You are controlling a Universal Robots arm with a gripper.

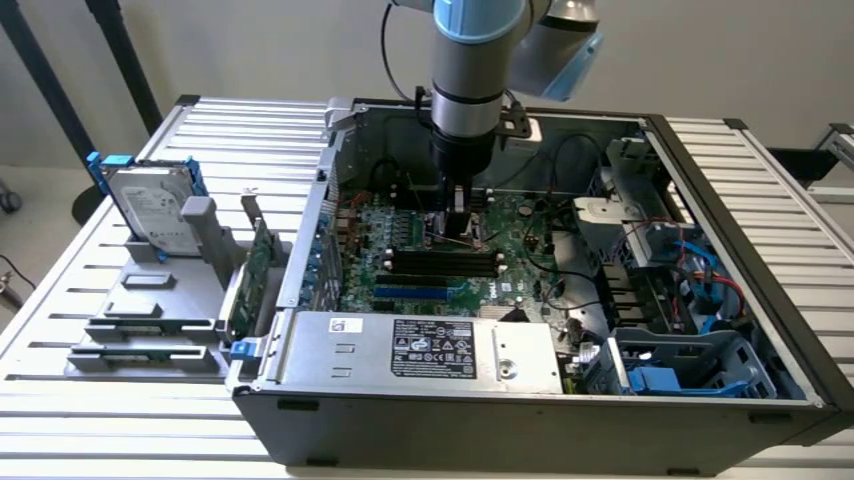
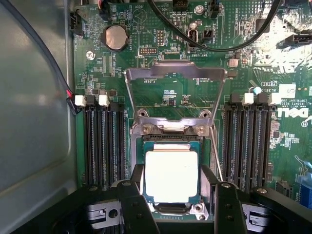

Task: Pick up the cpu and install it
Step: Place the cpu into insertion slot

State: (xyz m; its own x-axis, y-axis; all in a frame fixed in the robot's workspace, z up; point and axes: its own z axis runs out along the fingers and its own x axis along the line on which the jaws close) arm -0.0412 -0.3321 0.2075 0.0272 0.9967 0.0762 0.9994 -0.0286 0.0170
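Gripper, 12 o'clock of power supply (exterior view), fingers flanking cpu; whether they pinch it, I cannot tell. Risk, in my judgement: tilted seating damages socket.

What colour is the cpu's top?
The small square cpu is shiny pale silver, best in wrist view.

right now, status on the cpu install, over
Gripper low over the socket, grip unclear. Cpu lies within the socket frame. Load plate stands open, nothing over the cpu.
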